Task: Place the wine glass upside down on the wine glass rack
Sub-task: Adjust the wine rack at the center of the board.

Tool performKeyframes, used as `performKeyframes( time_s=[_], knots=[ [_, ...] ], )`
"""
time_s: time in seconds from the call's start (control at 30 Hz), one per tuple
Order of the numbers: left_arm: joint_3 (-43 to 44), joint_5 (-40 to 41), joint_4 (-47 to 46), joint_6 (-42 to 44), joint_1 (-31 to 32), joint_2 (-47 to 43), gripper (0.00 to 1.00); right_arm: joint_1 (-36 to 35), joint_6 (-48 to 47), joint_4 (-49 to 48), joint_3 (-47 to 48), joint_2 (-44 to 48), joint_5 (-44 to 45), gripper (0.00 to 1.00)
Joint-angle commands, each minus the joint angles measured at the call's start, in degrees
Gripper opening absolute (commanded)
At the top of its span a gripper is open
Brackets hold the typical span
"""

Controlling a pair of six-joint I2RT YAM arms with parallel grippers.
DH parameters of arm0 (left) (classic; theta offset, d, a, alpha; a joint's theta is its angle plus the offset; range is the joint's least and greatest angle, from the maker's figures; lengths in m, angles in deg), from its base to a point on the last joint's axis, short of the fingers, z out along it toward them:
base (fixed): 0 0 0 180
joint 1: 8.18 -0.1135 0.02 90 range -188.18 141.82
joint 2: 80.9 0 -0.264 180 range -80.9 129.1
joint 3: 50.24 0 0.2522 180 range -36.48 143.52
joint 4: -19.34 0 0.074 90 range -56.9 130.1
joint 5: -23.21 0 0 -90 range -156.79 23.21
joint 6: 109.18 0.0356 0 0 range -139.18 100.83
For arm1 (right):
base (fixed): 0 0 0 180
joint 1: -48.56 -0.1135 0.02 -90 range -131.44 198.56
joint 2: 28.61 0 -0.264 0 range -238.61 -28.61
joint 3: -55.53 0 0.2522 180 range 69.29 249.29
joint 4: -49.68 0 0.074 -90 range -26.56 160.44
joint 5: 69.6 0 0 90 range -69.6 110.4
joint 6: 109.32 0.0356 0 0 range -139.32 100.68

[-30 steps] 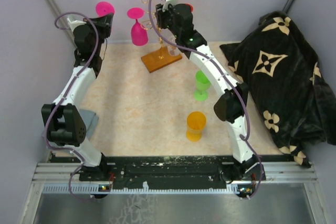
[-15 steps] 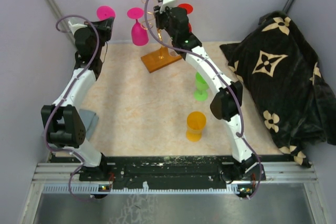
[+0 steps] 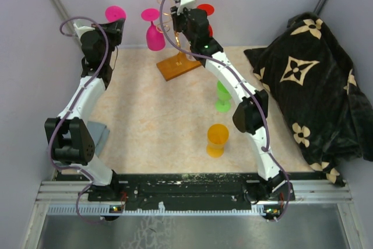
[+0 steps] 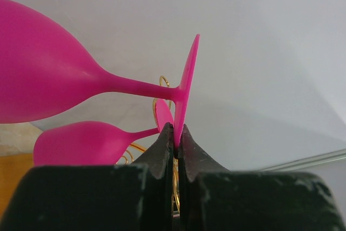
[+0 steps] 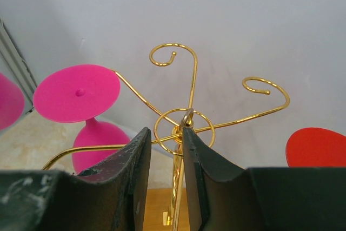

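Observation:
My left gripper (image 3: 118, 27) is shut on the foot rim of a pink wine glass (image 3: 115, 13), held high at the back left. In the left wrist view the fingertips (image 4: 175, 128) pinch the foot edge and the bowl (image 4: 38, 79) reaches left. A second pink glass (image 3: 153, 34) hangs upside down on the gold wire rack (image 3: 168, 20), which stands on its wooden base (image 3: 178, 66). My right gripper (image 3: 176, 20) is at the rack's top. In the right wrist view its jaws (image 5: 165, 129) stand slightly apart on either side of the gold post (image 5: 181, 187).
A red glass foot (image 3: 205, 9) shows behind the right wrist, and in the right wrist view (image 5: 319, 147). A green glass (image 3: 223, 94) and an orange glass (image 3: 217, 139) stand under the right arm. A black patterned cloth (image 3: 315, 80) lies heaped at the right.
My right gripper has moved slightly at the rack's top, uncovering more of the red glass foot. The left gripper with the pink glass has hardly moved.

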Motion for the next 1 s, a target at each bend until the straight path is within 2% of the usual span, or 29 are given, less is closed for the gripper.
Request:
performKeyframes(
  time_s=[0.0, 0.33, 0.4, 0.43, 0.7, 0.87, 0.97],
  knots=[
    [-0.14, -0.19, -1.57, 0.81, -0.40, -1.69, 0.02, -0.87, -0.69, -3.94, 3.14, -0.69, 0.77, 0.30],
    [0.13, -0.18, -1.41, 0.85, -0.43, -1.78, 0.02, -0.87, -0.26, -4.23, 2.69, -0.95, 0.68, 0.15],
    [0.10, -0.22, -1.39, 0.83, -0.48, -1.77, 0.02, -0.87, -0.17, -4.26, 2.75, -0.82, 0.75, 0.01],
    [0.05, -0.26, -1.39, 0.79, -0.48, -1.78, 0.02, -0.88, -0.21, -4.38, 2.69, -0.75, 0.83, 0.00],
    [-0.02, -0.27, -1.28, 0.95, -0.60, -1.86, 0.02, -0.92, 0.27, -2.95, 3.50, 0.78, 0.10, 0.10],
    [-0.23, -0.26, -1.21, 0.94, -0.99, -2.28, 0.02, -0.92, 1.29, -0.77, 3.05, 4.32, -0.50, 0.11],
    [-0.23, -0.29, -1.14, 1.11, -1.08, -2.44, 0.02, -0.96, 2.04, -1.76, -2.53, 9.11, -1.00, 0.13]
  ],
)
